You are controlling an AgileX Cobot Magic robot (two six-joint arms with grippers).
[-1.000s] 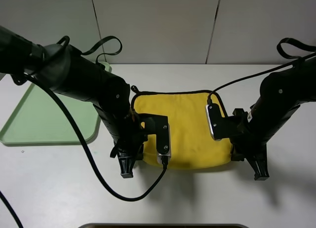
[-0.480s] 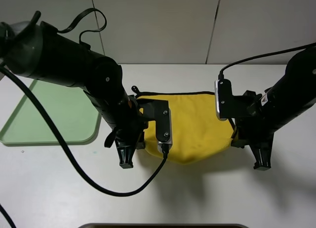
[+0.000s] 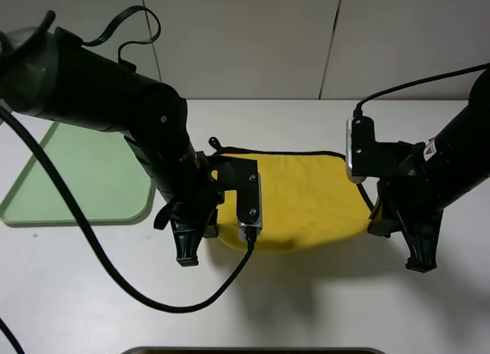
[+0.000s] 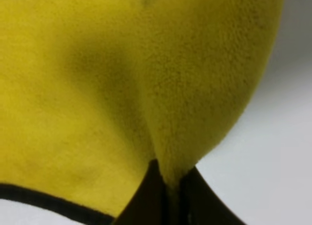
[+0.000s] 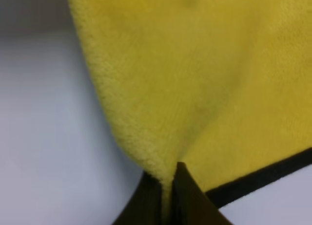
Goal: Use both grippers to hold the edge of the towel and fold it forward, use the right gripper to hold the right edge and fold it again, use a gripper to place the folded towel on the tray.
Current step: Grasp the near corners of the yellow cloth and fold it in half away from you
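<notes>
Left gripper [image 4: 168, 182]: we are pinching the towel [image 3: 306, 201] here, jaws clamped on a ridge of yellow pile at its near left corner.
Right gripper [image 5: 168, 186]: we are gripping the near right corner the same way, with cloth squeezed between the jaws and the black trim [image 5: 258, 178] showing just beside them.
Towel: it is hanging between the two grippers. Its near edge is raised off the table [image 3: 306, 308] and sagging a little in the middle, while its far part is lying on the table.
Long axis: it is running left to right, from one gripper across to the other.
Key relation: the far edge [image 3: 276, 151] is lying ahead of both grippers, toward the wall [image 3: 245, 40] — so we are judging that the held edge needs to go forward and over to meet it, both sides level.
Nearer arm: neither — we are sharing the edge evenly.
Tray [image 3: 69, 208]: it is sitting well apart on the left, nearer the left arm, and is not yet in play.
</notes>
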